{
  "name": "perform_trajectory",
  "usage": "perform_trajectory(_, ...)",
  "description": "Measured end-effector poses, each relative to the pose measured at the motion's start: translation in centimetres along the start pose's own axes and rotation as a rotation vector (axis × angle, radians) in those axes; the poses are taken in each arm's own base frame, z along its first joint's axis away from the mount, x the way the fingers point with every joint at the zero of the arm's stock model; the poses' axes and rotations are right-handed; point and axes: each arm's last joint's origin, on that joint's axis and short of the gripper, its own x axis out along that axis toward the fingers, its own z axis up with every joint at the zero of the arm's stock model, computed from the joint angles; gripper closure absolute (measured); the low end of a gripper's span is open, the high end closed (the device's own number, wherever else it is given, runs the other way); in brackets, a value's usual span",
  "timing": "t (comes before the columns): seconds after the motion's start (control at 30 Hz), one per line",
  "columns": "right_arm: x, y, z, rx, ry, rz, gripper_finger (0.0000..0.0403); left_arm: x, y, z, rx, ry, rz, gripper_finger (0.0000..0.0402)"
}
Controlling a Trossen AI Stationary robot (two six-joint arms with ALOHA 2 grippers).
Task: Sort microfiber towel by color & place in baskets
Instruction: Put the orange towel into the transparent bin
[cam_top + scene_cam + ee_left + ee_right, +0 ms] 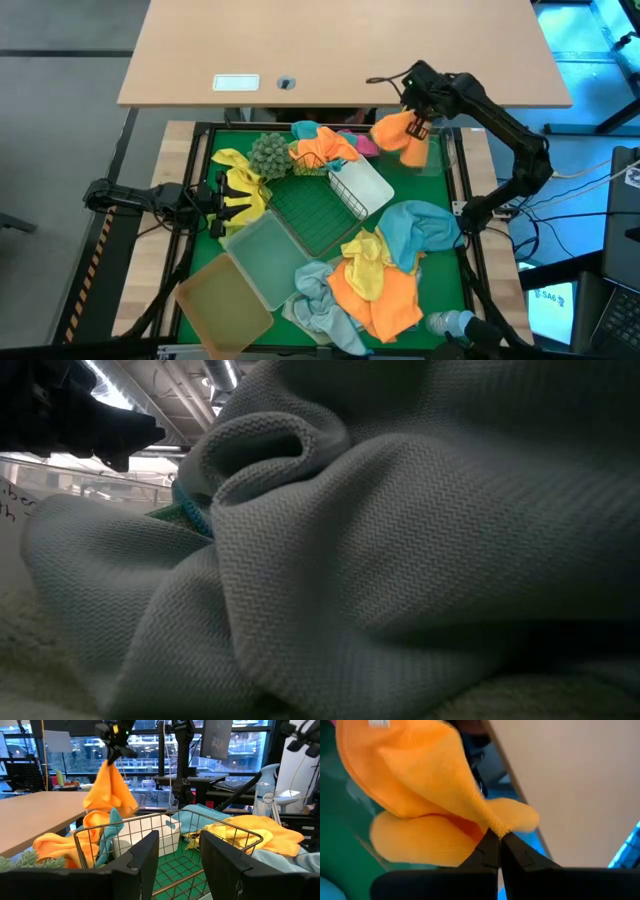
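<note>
Pinching one orange towel [396, 130] shut-fingered, the right gripper [418, 128] hangs it over the mat's far right corner. Left gripper [222, 200] waits open and empty beside one yellow towel [240, 180]. Four baskets: wire [322, 212], white [362, 185], frosted [264, 258], amber [222, 302].

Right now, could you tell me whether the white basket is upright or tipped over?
Upright: the white basket stands beside the green wire mesh basket, its opening facing up in the high view.

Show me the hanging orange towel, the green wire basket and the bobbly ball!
orange towel [398, 130], high view, its middle fold.
green wire basket [312, 210], high view, its mesh floor.
bobbly ball [269, 154], high view, its top.
</note>
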Motion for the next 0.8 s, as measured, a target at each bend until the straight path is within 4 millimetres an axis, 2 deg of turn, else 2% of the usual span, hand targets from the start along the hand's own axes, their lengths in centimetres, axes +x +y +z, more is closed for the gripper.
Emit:
perform_trajectory(0.23, 2.5, 2.0, -1.5, -0.030, 0.105, 0.127, 0.0402, 0.0, 0.0, 0.0, 0.000, 0.000, 0.000, 0.0265)
perform_trajectory(0.6, 5.8, 5.4, -3.5, -0.150, 0.170, 0.528, 0.0402, 0.0, 0.0, 0.0, 0.000, 0.000, 0.000, 0.0265)
perform_trajectory(0.7, 6.1, 5.9, -4.0, -0.160, 0.206, 0.567, 0.0402, 0.0, 0.0, 0.0, 0.000, 0.000, 0.000, 0.0265)
perform_trajectory(0.8, 6.2, 5.8, -4.1, -0.170, 0.228, 0.533, 0.0402, 0.0, 0.0, 0.0, 0.000, -0.001, 0.000, 0.0265)
